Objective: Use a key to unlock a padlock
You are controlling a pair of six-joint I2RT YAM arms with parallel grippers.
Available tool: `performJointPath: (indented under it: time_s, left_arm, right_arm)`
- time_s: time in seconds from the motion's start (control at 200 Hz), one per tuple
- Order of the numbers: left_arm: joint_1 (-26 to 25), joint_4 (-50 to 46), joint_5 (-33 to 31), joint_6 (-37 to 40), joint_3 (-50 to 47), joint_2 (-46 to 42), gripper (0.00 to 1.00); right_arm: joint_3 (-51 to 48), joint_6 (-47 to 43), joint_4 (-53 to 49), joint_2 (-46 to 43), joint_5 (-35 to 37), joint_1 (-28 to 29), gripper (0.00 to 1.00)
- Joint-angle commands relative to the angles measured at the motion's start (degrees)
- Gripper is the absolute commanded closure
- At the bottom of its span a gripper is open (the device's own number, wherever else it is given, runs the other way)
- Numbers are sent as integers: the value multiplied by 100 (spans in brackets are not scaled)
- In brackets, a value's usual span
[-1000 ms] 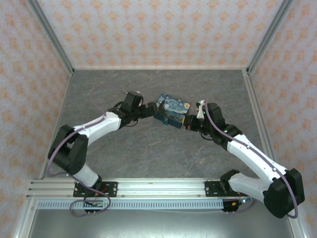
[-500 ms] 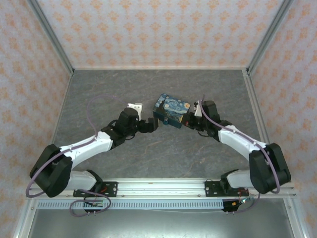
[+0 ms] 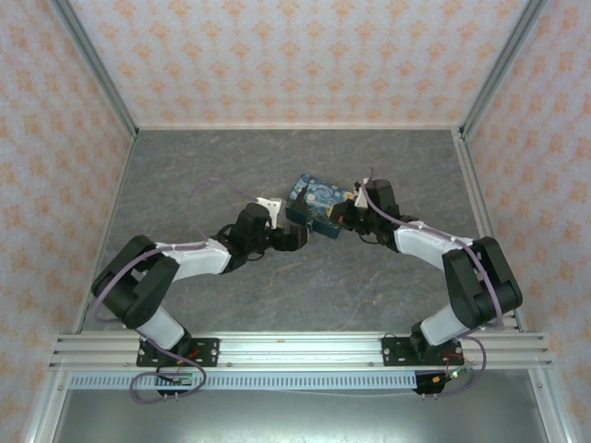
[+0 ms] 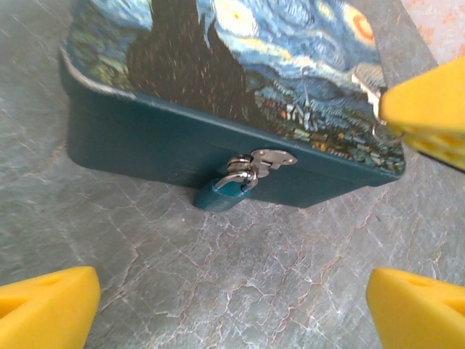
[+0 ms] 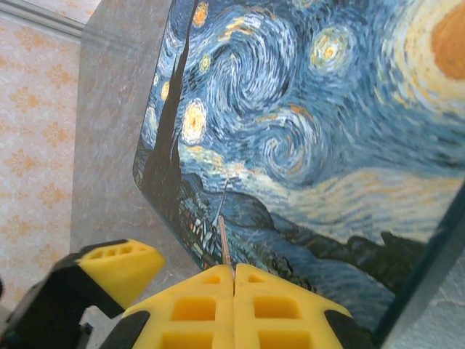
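"Gaping wide, was it, the left gripper [image 4: 231, 309]?"

"Wide as could be, and empty. Its two yellow fingertips [image 4: 45, 309] stood far apart just above the grey table [image 4: 218, 269], clasping nothing. The front wall of the painted box [image 4: 167, 134] lay straight ahead of them."

"And the right gripper [image 5: 234, 280]?"

"Clenched tight. A thin metal key [image 5: 223, 236] stuck out from between the pressed-together pads [image 5: 192, 309], seen edge-on. Its tip was over the box lid near a front corner. Whether the tip touched the lid, I could not tell."

"Where was the padlock [image 4: 221, 193]?"

"Low on the box's front wall, its shackle hooked through the silver hasp [image 4: 270, 158]. It sat ahead of the gap between the spread left fingertips, clear of both, and apart from the key."

"Which way did it point?"

"The small teal body slanted down and away from the hasp. The shackle end was up and the bottom end was down at the table, at the foot of the wall. Its long axis ran on that slant, neither upright nor flat. The keyhole I could not make out."
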Motion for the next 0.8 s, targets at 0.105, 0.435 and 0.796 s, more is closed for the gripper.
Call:
performJointPath:
  time_s: [0.105,0.435,0.796]
  left_arm:
    - [3,771,428,32,301,595,10]
    - [10,971,650,126,694,1173,17]
    - [8,1095,639,418,935,1609,27]
  right_arm:
    - [253,-9,217,250,134,-12,100]
    - [202,-257,-324,297,441,-16,100]
    - [143,-391,-419,251,452,-13,100]
